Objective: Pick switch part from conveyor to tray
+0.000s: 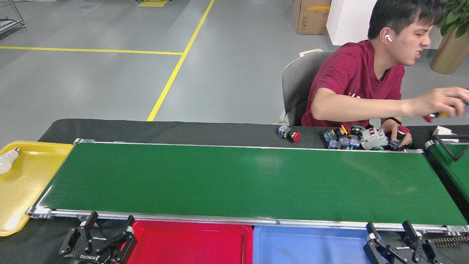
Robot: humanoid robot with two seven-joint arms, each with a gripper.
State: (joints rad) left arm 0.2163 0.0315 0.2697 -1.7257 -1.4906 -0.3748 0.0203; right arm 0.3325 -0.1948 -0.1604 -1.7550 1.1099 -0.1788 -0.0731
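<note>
Both tools (108,223) (390,229) open, switch parts (351,138) beyond conveyor (249,179)

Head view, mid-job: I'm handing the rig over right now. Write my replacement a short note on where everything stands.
Left gripper: jaws open, empty, near the conveyor's front rail.
Right gripper: jaws open, empty, same rail.
Conveyor: no parts on the belt.
Switch parts: piled on the table behind the belt, one red-capped switch lying apart.
Person's hand: reaching right, holding parts.
Red tray, blue tray: nothing visible in them.
Done: nothing. Left: all picks.
</note>
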